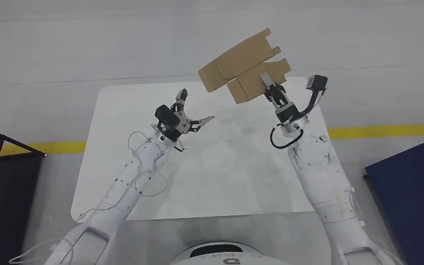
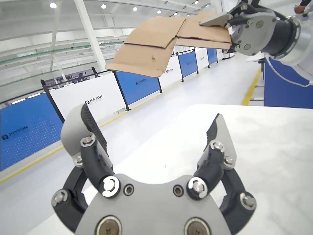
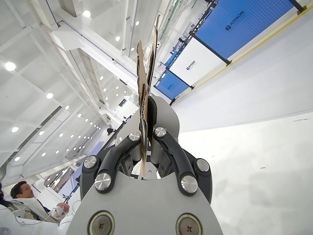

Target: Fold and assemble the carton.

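Observation:
A flat brown cardboard carton (image 1: 244, 66) hangs in the air over the far edge of the white table (image 1: 218, 172), right of its middle. My right gripper (image 1: 270, 84) is shut on its near edge, holding it up above the table. In the right wrist view the carton (image 3: 144, 79) shows edge-on, pinched between the fingers (image 3: 152, 113). In the left wrist view the carton (image 2: 156, 45) hangs flat with its flaps bent slightly down, the right gripper (image 2: 220, 23) clamping its end. My left gripper (image 1: 193, 112) stands open over the table's far middle, left of the carton; nothing lies between its fingertips (image 2: 156, 125).
The table's far edge (image 1: 199, 89) runs just under the carton. A yellow floor line (image 1: 377, 131) passes on the right. Dark blue panels stand at the right (image 1: 404, 192) and left (image 1: 13, 185) of the table.

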`<control>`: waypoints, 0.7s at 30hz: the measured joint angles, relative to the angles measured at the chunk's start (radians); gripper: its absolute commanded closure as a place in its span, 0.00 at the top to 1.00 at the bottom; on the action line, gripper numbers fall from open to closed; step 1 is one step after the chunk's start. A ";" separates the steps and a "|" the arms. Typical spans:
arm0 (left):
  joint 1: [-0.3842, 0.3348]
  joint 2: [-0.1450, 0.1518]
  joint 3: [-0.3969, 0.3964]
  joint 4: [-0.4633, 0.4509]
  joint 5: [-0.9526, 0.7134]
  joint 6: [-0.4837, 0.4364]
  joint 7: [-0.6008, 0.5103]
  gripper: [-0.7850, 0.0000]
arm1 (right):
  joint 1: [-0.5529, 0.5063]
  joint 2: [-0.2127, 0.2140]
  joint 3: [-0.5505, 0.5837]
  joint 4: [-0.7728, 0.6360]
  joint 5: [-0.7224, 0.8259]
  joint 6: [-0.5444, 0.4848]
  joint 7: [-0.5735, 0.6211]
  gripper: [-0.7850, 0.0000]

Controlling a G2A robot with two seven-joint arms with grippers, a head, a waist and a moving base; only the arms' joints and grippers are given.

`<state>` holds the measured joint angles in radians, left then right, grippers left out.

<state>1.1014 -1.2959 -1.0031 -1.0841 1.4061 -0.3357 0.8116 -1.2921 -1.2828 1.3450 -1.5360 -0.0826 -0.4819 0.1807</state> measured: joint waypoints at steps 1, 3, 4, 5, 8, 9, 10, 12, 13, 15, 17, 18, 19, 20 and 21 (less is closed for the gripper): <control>0.010 -0.005 -0.003 -0.005 -0.069 -0.033 -0.006 1.00 | -0.002 -0.002 -0.005 -0.003 0.008 -0.006 0.000 0.00; 0.026 -0.013 -0.002 -0.007 -0.239 -0.147 -0.041 1.00 | -0.003 -0.007 -0.017 0.006 0.079 -0.031 0.002 0.00; 0.029 -0.015 0.002 -0.002 -0.300 -0.213 -0.071 1.00 | 0.001 -0.009 -0.021 0.016 0.120 -0.040 0.003 0.00; 0.034 -0.017 0.011 0.006 -0.377 -0.313 -0.115 1.00 | 0.009 -0.011 -0.027 0.031 0.163 -0.051 0.005 0.00; 0.036 -0.025 0.038 0.052 -0.624 -0.566 -0.260 1.00 | 0.036 -0.015 -0.044 0.064 0.179 -0.069 0.014 0.00; 0.034 -0.028 0.050 0.066 -0.706 -0.618 -0.315 1.00 | 0.043 -0.016 -0.048 0.069 0.168 -0.074 0.015 0.00; 0.030 -0.031 0.066 0.071 -0.788 -0.656 -0.375 1.00 | 0.049 -0.016 -0.050 0.072 0.153 -0.079 0.015 0.00; 0.021 -0.035 0.102 0.051 -0.979 -0.681 -0.504 1.00 | 0.061 -0.016 -0.053 0.073 0.103 -0.088 0.013 0.00; 0.021 -0.036 0.117 0.032 -1.065 -0.680 -0.555 1.00 | 0.065 -0.016 -0.054 0.070 0.076 -0.091 0.012 0.00; 0.023 -0.036 0.148 -0.025 -1.286 -0.677 -0.671 1.00 | 0.071 -0.014 -0.055 0.059 0.008 -0.106 0.012 0.00; 0.019 -0.030 0.167 -0.066 -1.493 -0.676 -0.799 1.00 | 0.071 -0.014 -0.057 0.051 -0.038 -0.125 0.010 0.00; 0.016 -0.026 0.171 -0.074 -1.568 -0.676 -0.851 1.00 | 0.070 -0.013 -0.057 0.050 -0.048 -0.130 0.010 0.00; 0.013 -0.023 0.172 -0.078 -1.635 -0.676 -0.900 1.00 | 0.070 -0.013 -0.057 0.050 -0.057 -0.133 0.010 0.00; 0.007 -0.020 0.169 -0.077 -1.708 -0.676 -0.956 1.00 | 0.071 -0.013 -0.058 0.050 -0.064 -0.134 0.010 0.00; 0.001 -0.017 0.165 -0.071 -1.747 -0.676 -0.991 1.00 | 0.071 -0.013 -0.059 0.050 -0.066 -0.134 0.010 0.00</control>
<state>1.1021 -1.3131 -0.8377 -1.1547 -0.3410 -1.0120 -0.1795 -1.2215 -1.2960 1.2862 -1.4862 -0.1481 -0.6160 0.1908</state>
